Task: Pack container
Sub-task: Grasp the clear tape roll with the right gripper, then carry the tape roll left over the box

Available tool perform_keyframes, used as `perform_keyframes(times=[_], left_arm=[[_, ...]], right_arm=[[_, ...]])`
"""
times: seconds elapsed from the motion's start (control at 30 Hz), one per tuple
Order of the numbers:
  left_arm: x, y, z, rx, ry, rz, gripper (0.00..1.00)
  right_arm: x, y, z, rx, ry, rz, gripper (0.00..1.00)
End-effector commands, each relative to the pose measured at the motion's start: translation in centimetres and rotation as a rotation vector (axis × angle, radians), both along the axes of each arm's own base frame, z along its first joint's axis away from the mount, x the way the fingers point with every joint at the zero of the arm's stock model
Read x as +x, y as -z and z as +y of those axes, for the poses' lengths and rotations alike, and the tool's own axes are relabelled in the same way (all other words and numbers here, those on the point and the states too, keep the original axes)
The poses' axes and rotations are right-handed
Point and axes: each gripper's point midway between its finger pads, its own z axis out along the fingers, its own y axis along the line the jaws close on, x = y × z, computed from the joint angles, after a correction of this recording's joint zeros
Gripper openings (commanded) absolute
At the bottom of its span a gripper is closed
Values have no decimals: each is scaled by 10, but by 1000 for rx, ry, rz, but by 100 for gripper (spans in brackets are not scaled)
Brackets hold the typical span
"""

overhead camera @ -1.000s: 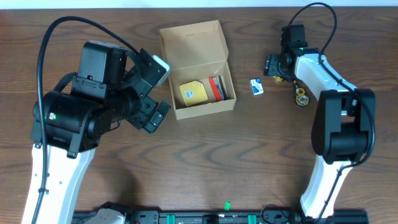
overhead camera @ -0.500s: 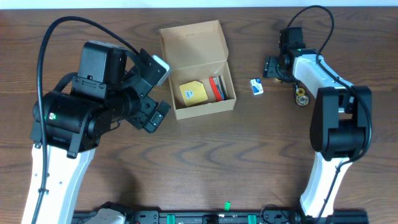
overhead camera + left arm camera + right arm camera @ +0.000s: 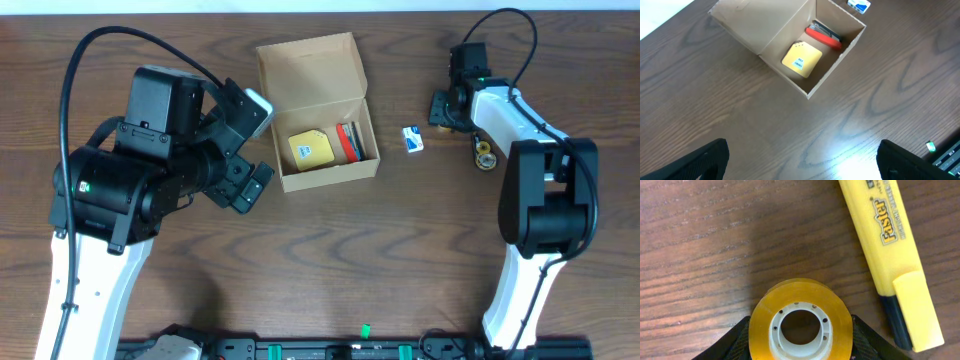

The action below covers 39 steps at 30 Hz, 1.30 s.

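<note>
The right gripper (image 3: 441, 106) sits far right, its fingers pressed against both sides of a flat-lying roll (image 3: 801, 292), with a highlighter (image 3: 890, 255) just beside it. The box (image 3: 330, 176) lies well to its left, long axis roughly left-right, nearer the left gripper (image 3: 802, 162), whose fingers stand wide apart. The box is plain tan, lid flung back, holding a yellow pad (image 3: 309, 148).

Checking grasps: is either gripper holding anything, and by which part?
The left gripper is open and empty. The right gripper has its fingers flanking the tape roll at its outer rim, on the table; a firm grip cannot be told.
</note>
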Motion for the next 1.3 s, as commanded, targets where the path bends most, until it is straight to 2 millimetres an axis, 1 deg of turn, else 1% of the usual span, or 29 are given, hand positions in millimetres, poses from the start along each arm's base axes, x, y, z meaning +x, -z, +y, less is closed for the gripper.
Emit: perform_keyframes(times=[0.0, 0.1, 0.17, 0.3, 0.37, 0.4, 0.5, 0.57, 0.63, 0.73, 0.93, 1.1, 1.27], left_arm=[[1, -5, 1, 4, 2, -15, 95], [1, -5, 1, 4, 2, -15, 95], [1, -5, 1, 4, 2, -15, 95], [1, -5, 1, 4, 2, -15, 95], [1, -5, 1, 4, 2, -15, 95], [1, -5, 1, 4, 2, -15, 95], [1, -5, 1, 4, 2, -15, 95], [1, -5, 1, 4, 2, -15, 95], [1, -5, 1, 4, 2, -15, 95], [1, -5, 1, 4, 2, -15, 95], [1, -5, 1, 4, 2, -15, 95], [1, -5, 1, 4, 2, -15, 95], [1, -5, 1, 4, 2, -15, 95]], right_arm=[[-2, -10, 12, 53, -27, -1, 20], [-1, -37, 19, 90, -45, -42, 16], [0, -62, 27, 112, -83, -86, 10], [-3, -114, 42, 111, -170, -179, 8], [-11, -146, 55, 103, -226, -232, 8], [-17, -163, 65, 101, -258, -258, 8], [-33, -192, 91, 98, -342, -301, 5], [-45, -204, 112, 104, -399, -316, 2], [-58, -210, 135, 113, -455, -314, 1], [-74, -207, 169, 124, -536, -292, 1], [-99, -204, 222, 151, -650, -282, 1], [-116, -200, 251, 169, -704, -269, 1], [-127, -197, 270, 174, -750, -263, 1]])
